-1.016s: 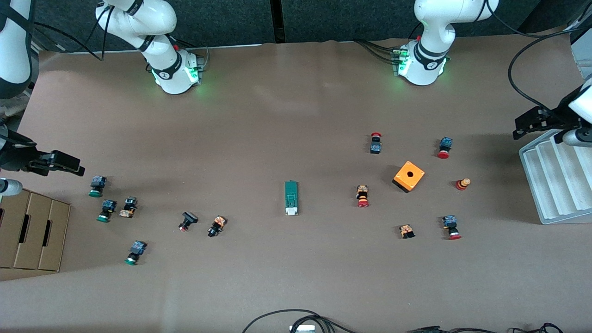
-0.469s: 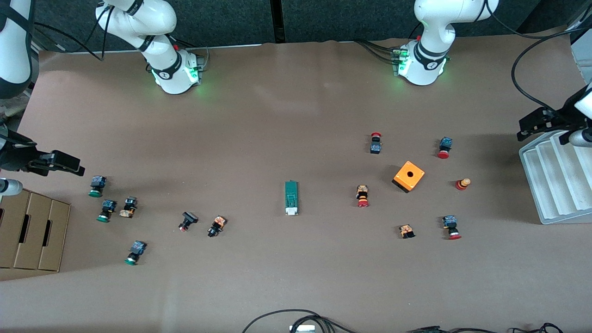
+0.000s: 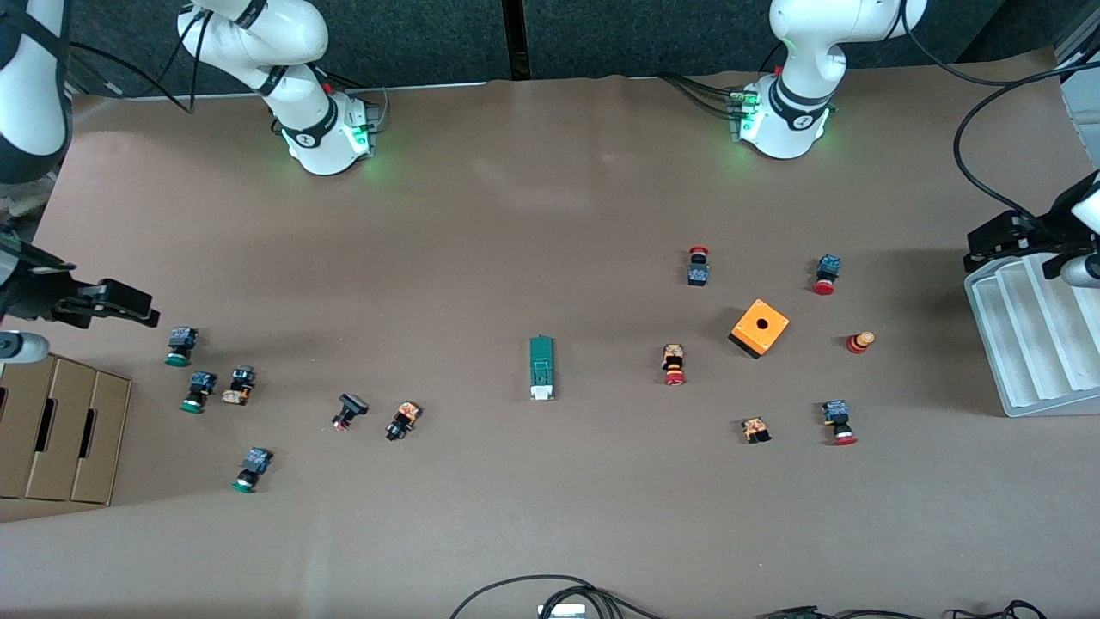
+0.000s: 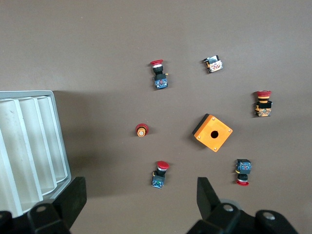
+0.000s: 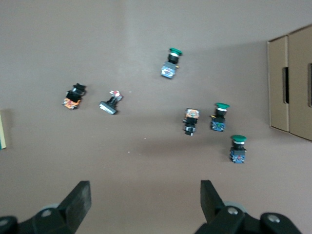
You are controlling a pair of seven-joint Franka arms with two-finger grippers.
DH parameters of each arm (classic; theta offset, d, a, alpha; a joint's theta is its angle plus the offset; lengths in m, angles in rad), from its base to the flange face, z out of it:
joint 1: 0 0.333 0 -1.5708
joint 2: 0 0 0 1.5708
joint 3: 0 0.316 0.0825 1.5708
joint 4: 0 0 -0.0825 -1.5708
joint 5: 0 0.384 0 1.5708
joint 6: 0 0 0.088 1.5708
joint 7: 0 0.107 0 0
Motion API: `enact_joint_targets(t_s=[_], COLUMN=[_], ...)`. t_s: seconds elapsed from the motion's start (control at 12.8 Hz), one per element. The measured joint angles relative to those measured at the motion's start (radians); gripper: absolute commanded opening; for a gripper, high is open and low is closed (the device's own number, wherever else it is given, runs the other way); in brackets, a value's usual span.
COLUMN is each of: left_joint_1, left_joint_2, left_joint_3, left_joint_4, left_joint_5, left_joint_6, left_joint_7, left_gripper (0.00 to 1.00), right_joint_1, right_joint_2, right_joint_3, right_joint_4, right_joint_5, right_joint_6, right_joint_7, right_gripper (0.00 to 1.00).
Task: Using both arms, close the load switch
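I read no labels. The load switch (image 3: 540, 368) lies mid-bench, untouched. My left gripper (image 4: 139, 204), fingers apart, hangs over the empty white tray (image 3: 1031, 344); my right gripper (image 5: 144, 204), apart, beside the cardboard box (image 3: 56, 430).

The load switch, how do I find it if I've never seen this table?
Look at the middle of the brown table, between the two clusters of small buttons. The load switch lies alone there, a long narrow green block with a white end, unlike the stubby buttons.
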Motion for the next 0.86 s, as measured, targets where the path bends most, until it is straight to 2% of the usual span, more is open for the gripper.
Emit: enact_joint_targets(t_s=[0.16, 0.86], left_joint_1=[0.000, 0.002], left_joint_2=[0.000, 0.000], left_joint_3=[-0.001, 0.000], left_joint_4=[0.001, 0.002], left_joint_5=[0.001, 0.006], left_joint_6=[-0.003, -0.008], left_joint_7=[0.000, 0.000], left_gripper=[1.00, 1.00], right_joint_1=[0.025, 0.018], right_joint_2=[-0.009, -0.022], right_joint_3=[0.000, -0.015], right_joint_4=[-0.004, -0.026], right_joint_5=[-0.002, -0.003], right_joint_6=[0.002, 0.012], right_joint_7=[0.002, 0.001], right_gripper=[1.00, 1.00])
